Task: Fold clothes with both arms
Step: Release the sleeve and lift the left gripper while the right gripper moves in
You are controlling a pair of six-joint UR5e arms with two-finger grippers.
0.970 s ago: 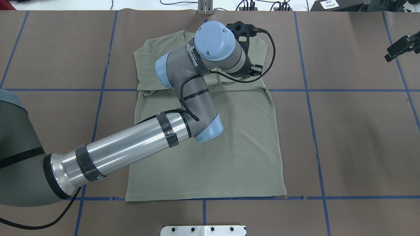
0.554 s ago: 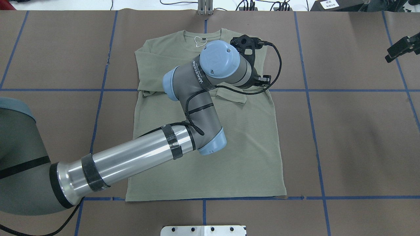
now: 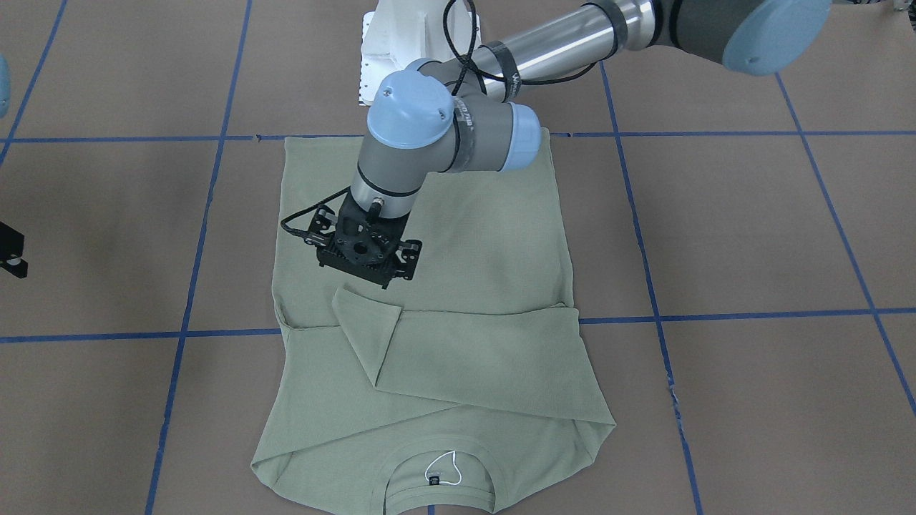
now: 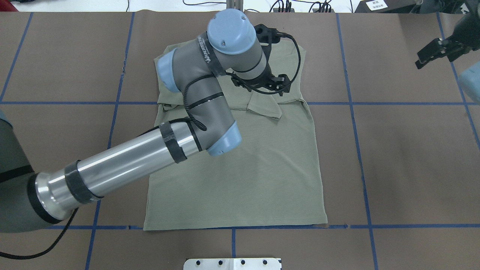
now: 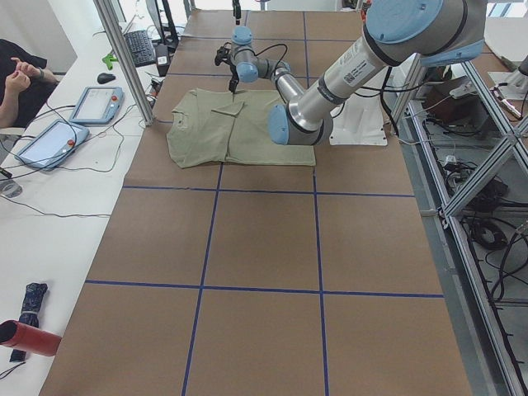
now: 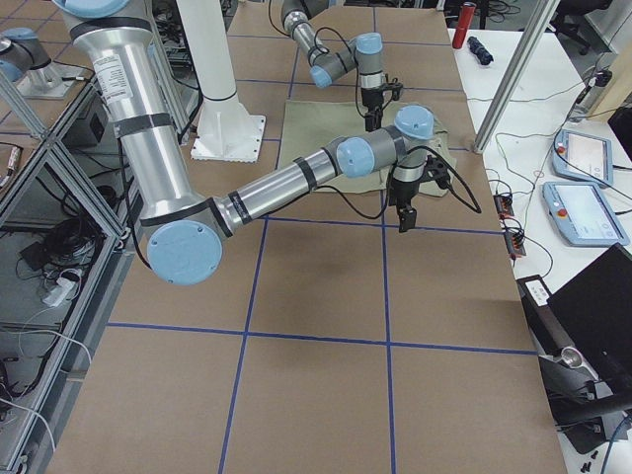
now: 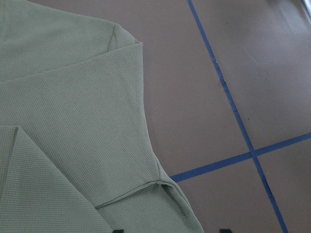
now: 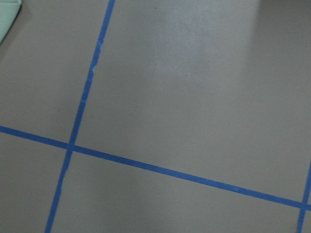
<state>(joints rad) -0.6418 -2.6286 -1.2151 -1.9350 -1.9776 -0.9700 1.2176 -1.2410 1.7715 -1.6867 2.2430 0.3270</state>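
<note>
I am hovering my left gripper (image 3: 366,252) over the chest of the pale sage-green long-sleeved knit shirt (image 4: 243,180). It is let go and carrying nothing: in my wrist view two dark fingertips (image 7: 119,230) are peeking in at the lower edge, set apart, with only cloth under them.

Just beyond the gripper, on the side away from my base, the folded-in sleeve (image 3: 372,336) is lying with its cuff end turned towards me. The other sleeve (image 3: 486,350) is lying across the chest beside it. Further out on that same side, the round ribbed neckline (image 3: 440,458) with its white loop (image 3: 442,472) is resting flat. Behind the gripper, towards my base, the body of the shirt is spreading smooth to the hem.

The whole shirt is lying on the brown table (image 4: 412,150) marked with blue tape lines (image 4: 412,103).

Well off to my right, clear of the cloth, my right gripper (image 4: 431,56) is hanging over bare table, and I cannot tell how its jaws are standing.

I am judging the sleeve step done and the body fold to be next. That is calling for both grippers, each taking one corner of the same edge, lifting evenly and carrying it across without dragging the sleeves loose.
</note>
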